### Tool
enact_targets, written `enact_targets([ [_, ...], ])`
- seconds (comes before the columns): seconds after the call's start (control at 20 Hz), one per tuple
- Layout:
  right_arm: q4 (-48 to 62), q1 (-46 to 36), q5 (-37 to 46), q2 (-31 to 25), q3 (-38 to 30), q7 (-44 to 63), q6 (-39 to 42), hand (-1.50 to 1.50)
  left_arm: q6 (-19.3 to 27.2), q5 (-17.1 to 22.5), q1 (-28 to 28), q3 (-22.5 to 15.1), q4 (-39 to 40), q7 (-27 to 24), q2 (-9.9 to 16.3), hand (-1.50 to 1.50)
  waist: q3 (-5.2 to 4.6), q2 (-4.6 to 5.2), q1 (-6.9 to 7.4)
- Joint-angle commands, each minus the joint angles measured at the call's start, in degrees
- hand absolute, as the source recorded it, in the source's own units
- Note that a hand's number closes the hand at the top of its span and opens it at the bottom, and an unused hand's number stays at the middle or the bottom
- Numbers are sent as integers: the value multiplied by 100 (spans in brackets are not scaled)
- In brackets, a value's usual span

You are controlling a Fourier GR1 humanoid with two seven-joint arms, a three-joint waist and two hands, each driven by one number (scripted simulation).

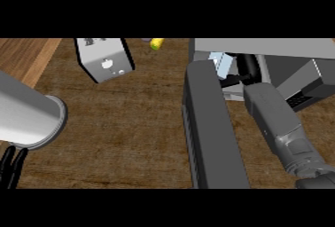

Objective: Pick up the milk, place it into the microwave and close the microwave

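Milk (221, 63) seemingly inside microwave (262, 46), door (212, 133) open, right hand's grip unclear, left fingers (12, 164) straight.

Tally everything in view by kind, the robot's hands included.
Hands: 2 (left hand, right hand)
Microwave, door open: 1
Milk carton: 1
Grey box: 1
Small yellow item: 1
Large white-grey cylinder: 1
Total: 7

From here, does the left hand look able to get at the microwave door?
Probably not easily: the left hand rests at the lower left edge, while the open door stands far across the counter, beside the right forearm.
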Motion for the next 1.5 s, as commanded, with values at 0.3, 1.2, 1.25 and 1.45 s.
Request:
enact_targets([
  [0.3,711,-594,273,-291,-56,-30,-789,150,-75,44,-265,-128,-62,164,81,-150,5,144,300],
  [1.2,1199,-1013,692,-361,40,331,-3543,-150,154,-628,-816,-279,32,246,149,-150,10,344,675],
  [1.25,1217,-1106,737,-397,76,397,-3589,-150,170,-727,-836,-337,98,236,127,-150,6,349,669],
  [1.45,1427,-1232,708,-289,50,768,-3321,-150,158,-785,-971,-424,140,318,159,-150,18,390,713],
])
